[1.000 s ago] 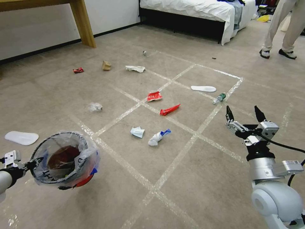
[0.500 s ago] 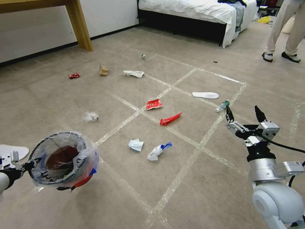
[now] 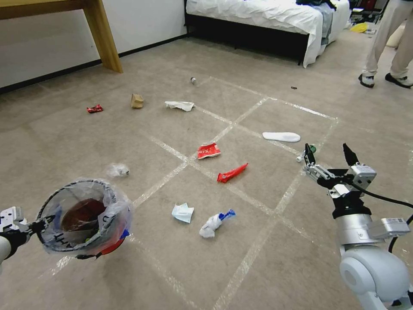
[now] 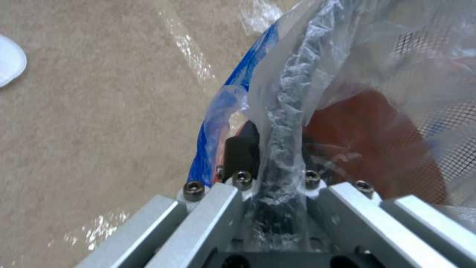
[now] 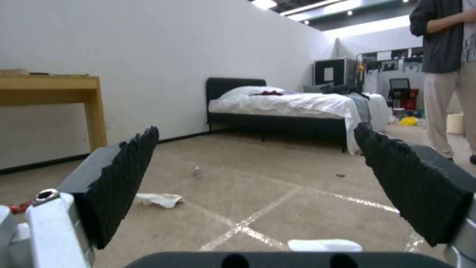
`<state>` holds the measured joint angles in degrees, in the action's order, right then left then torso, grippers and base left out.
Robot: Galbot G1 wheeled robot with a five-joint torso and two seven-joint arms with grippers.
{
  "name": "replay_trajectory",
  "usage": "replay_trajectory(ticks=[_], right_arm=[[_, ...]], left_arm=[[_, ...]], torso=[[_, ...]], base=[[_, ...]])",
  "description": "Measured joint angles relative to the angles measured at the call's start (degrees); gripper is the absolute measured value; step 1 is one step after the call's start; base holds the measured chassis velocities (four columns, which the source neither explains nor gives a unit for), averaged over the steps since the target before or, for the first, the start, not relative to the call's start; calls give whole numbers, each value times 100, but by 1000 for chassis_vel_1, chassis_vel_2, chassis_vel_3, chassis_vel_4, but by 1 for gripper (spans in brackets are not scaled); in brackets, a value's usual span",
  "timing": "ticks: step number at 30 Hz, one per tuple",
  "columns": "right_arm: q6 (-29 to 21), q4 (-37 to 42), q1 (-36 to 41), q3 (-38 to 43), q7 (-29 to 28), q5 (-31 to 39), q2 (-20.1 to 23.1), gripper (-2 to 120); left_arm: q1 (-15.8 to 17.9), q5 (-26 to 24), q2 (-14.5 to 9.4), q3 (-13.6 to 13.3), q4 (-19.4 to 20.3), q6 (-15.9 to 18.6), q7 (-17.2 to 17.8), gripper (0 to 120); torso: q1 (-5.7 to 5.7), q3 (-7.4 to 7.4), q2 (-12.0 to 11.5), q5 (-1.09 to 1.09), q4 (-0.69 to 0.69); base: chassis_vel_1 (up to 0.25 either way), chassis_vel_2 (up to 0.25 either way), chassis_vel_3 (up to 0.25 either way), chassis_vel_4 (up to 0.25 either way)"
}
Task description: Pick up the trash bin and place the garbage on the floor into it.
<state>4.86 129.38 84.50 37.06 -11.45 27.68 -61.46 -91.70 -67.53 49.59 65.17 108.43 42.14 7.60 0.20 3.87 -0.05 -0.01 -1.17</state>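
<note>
A wooden table leg (image 3: pixel 100 36) is standing at the far left against the white wall (image 3: pixel 142 21). A bed (image 3: pixel 258 17) draped in white bedding is sitting at the far side, and a person's legs (image 3: pixel 389 43) are standing far right.

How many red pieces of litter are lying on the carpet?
3: a small red wrapper far left near the table leg, a crushed red can on the tape grid, and a long red wrapper just in front of it. More may hide elsewhere.
</note>
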Motion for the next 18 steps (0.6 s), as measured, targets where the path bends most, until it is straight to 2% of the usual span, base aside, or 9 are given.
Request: replay_trajectory(ticks=[5,9,11,12,14,15,16,17,18], right_arm=[[-285,-6,-87,-133,-270,90,73,100],[-899,-4,-289,-335,-654,595,264,100],[-1778,-16,-637,-595,-1302,1763,433,100],[-1778,-16,-637,-595,-1302,1763,433,100],[-2576,-89,-978,-842,-1931,2848,485,100],[-2576,-89,-978,-842,-1931,2848,485,100],[-2955,-146,-1179,-1007,-2358,3529,473,100],[-2955,-146,-1179,-1007,-2358,3529,473,100],[-3168,-211,-1328,-1137,-2704,3990,435,100]], left_arm=[[28,13,32,-34,-17,0,6,1],[19,26,44,-36,-25,0,8,1],[-10,38,59,-30,-25,0,11,1],[-10,38,59,-30,-25,0,11,1],[49,51,43,-109,-47,0,27,1],[49,51,43,-109,-47,0,27,1],[98,53,10,-174,-76,0,36,1],[98,53,10,-174,-76,0,36,1],[121,53,-10,-205,-91,0,42,1]], torso=[[0,0,0,-1,0],[-1,0,0,0,-1],[-1,0,0,-1,0],[-1,0,0,-1,0],[-2,0,0,1,2],[-2,0,0,1,2],[-1,0,0,-3,1],[-1,0,0,-3,1],[-1,0,0,-4,-1]], base=[[-37,46,45,-47],[0,0,0,0],[0,0,0,0],[0,0,0,0],[0,0,0,0],[0,0,0,0],[0,0,0,0],[0,0,0,0],[0,0,0,0]])
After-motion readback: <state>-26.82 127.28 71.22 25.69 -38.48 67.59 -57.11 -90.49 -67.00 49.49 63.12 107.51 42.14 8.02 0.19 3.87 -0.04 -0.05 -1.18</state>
